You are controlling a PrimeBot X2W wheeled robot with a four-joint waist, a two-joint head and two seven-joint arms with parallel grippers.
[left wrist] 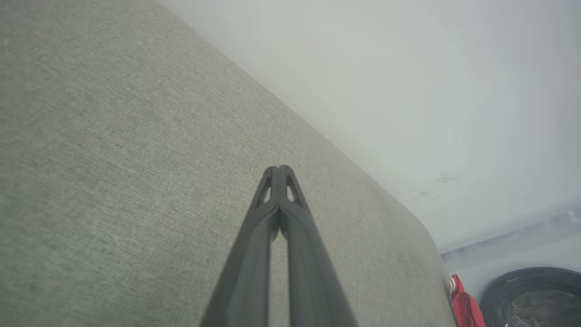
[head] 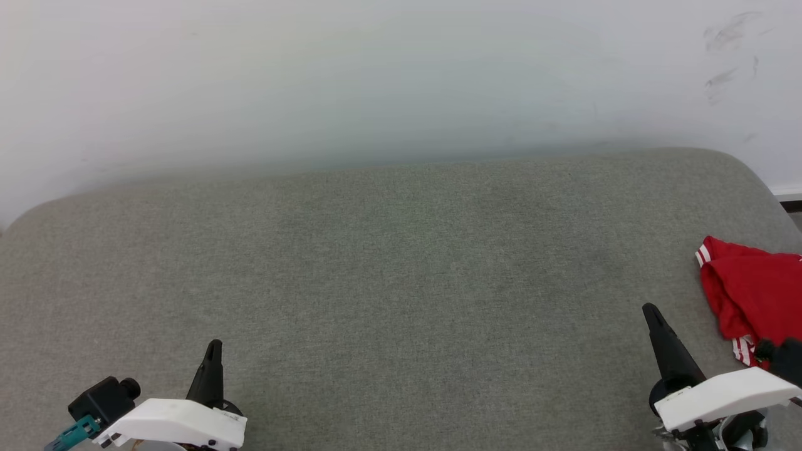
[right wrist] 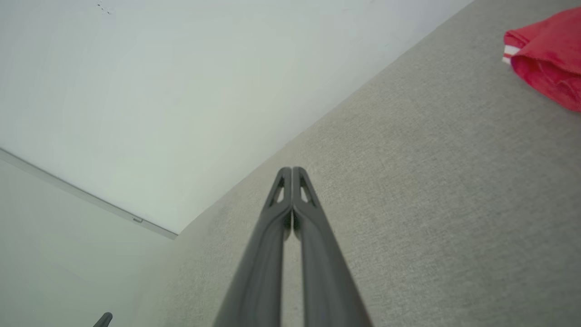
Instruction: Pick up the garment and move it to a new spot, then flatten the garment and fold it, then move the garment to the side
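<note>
At the right edge of the padded bench (head: 401, 263), the red jersey (head: 752, 300) lies bunched, partly out of frame: awaiting pickup, or already set aside. Left gripper (head: 213, 346) and right gripper (head: 649, 309) hover empty, jaws pressed together.

Right of the right gripper (head: 651, 311), black-fingered under a white housing, the garment (head: 752, 294) is bright red with red-and-white striped trim. The cushion (head: 401, 282) under the claw is a flecked grey-green weave. The wall (head: 376, 75) beyond its tip is pale grey-white with faint dark smudges (head: 727, 37).
</note>
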